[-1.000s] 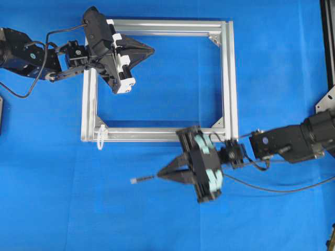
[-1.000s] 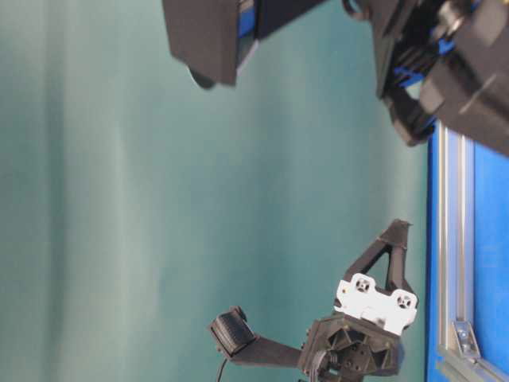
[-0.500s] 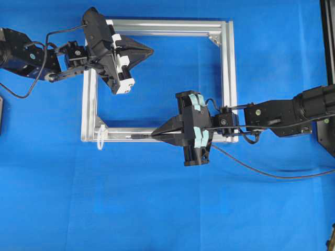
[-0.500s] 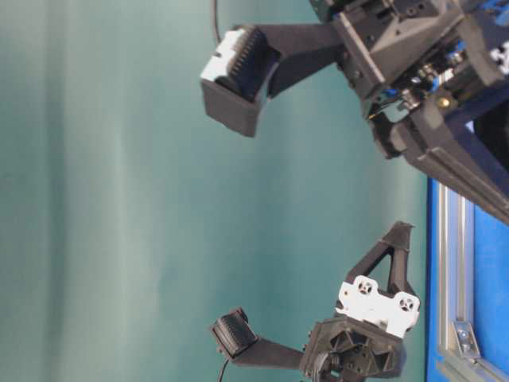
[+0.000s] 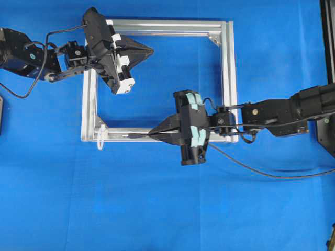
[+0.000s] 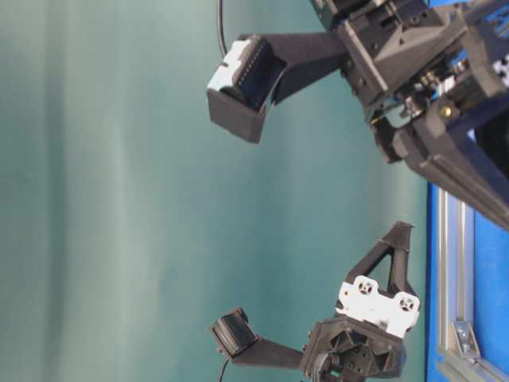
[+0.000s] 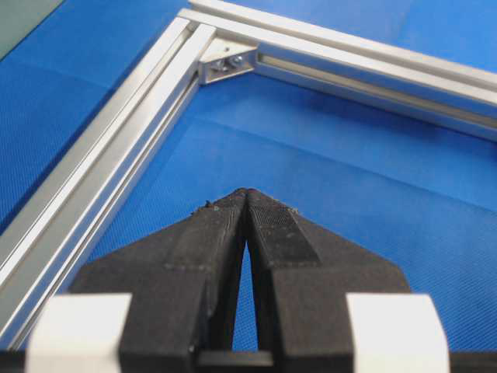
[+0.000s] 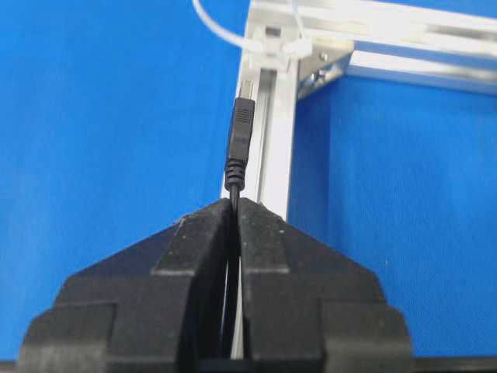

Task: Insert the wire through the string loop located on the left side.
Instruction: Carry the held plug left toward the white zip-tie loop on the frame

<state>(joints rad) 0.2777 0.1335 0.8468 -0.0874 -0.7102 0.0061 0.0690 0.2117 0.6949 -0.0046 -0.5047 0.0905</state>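
The right gripper (image 5: 152,133) is clamped on the wire (image 8: 240,148), pinching the thin black cable just behind its dark plug. In the right wrist view the plug projects straight ahead from the closed fingertips (image 8: 256,225), its silvery end pointing along the groove of the near rail of the aluminium frame (image 5: 226,78).

The string loop (image 5: 100,137) is a thin white loop tied at the frame's near left corner, hanging partly over the outer edge onto the blue table (image 5: 157,209). In the overhead view the plug tip lies over the near rail, to the right of the loop and apart from it; the wire has not entered the loop. In the right wrist view the white string (image 8: 233,35) shows just beyond the plug, arching out to the left from the corner.

Behind the right gripper, the rest of the cable trails across the table toward the right edge.

The left gripper (image 5: 152,50) is closed on nothing; its fingertips (image 7: 233,217) meet at a point above the blue surface inside the frame, near the far left corner. It is well apart from the loop and the wire.

The table-level view shows both arms against a teal backdrop; neither the wire nor the loop can be made out there.
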